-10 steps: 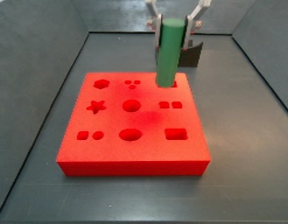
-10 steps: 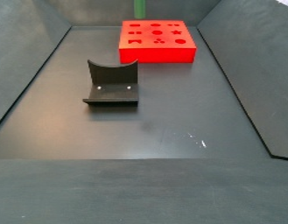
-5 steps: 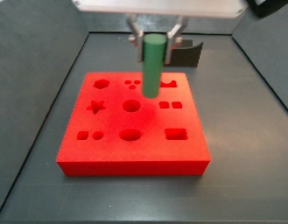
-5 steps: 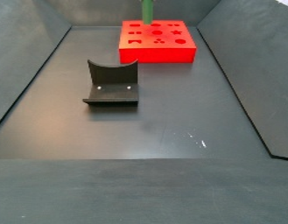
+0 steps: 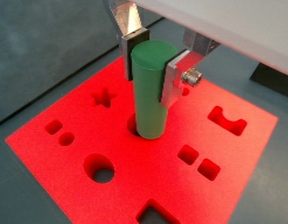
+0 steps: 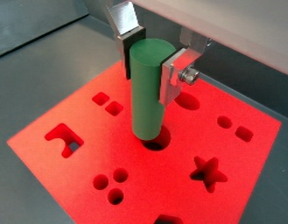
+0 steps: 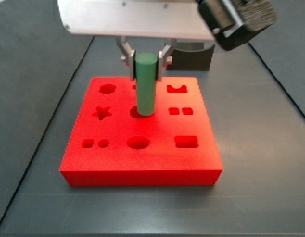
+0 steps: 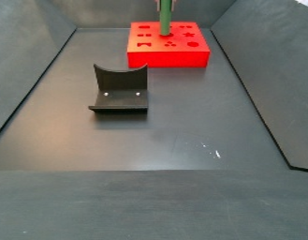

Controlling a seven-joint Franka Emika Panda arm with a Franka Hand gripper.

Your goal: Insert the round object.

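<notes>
My gripper [image 5: 159, 54] is shut on the round object, a plain green cylinder peg [image 5: 150, 92], held upright near its top. The peg's lower end stands at the mouth of the round centre hole of the red block [image 5: 76, 179]. Both wrist views show this; in the wrist view [image 6: 149, 87] a dark sliver of the hole shows beside the peg's foot. In a side view the gripper [image 7: 145, 57] holds the peg [image 7: 144, 88] over the middle of the red block [image 7: 142, 157]. The peg [image 8: 164, 17] and block [image 8: 168, 56] also show far off in a side view.
The red block has several other shaped holes: a star [image 5: 105, 97], a large round one [image 5: 101, 170], a square pair [image 5: 198, 162], a U-shaped cut-out [image 5: 229, 120]. The dark fixture [image 8: 119, 90] stands on the dark floor, well away from the block. Grey walls ring the floor.
The gripper has moved with the peg from the block's far edge to its centre and has come down. The peg's lower end now stands at the centre round hole.
</notes>
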